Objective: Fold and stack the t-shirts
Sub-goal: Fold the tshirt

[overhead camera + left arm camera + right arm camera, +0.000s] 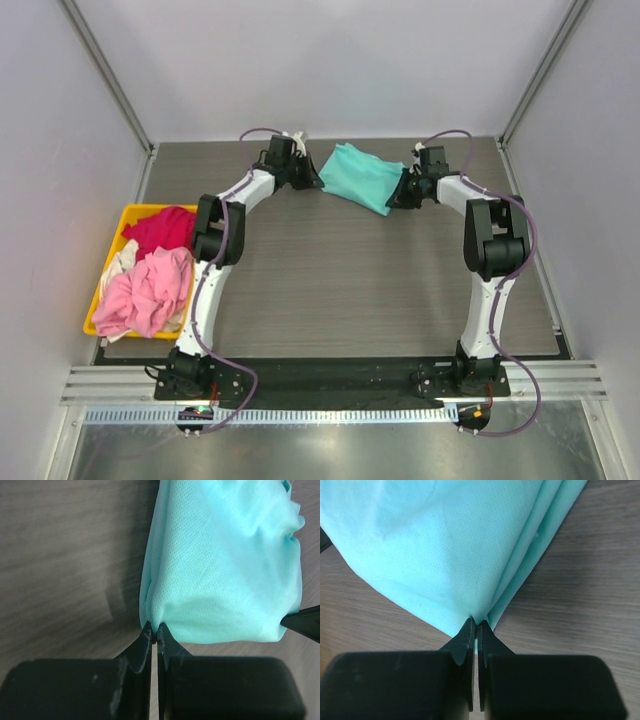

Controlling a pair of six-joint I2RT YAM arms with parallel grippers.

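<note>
The teal t-shirt (pixel 362 176) lies partly folded at the far middle of the table. My left gripper (pixel 312 178) is shut on its left corner; the left wrist view shows the cloth (pixel 225 570) pinched at the gripper (pixel 154 632). My right gripper (pixel 395 200) is shut on the shirt's right corner; the right wrist view shows the cloth (pixel 445 545) pinched at the gripper (pixel 477 625). A magenta-red t-shirt (pixel 160 230), a light pink t-shirt (pixel 148 292) and a whitish t-shirt (pixel 118 262) lie bunched in the yellow bin (pixel 131 212).
The yellow bin stands at the table's left edge. Grey walls enclose the table on the left, back and right. Bare wood-grain tabletop (pixel 340 290) stretches between the arms and the shirt.
</note>
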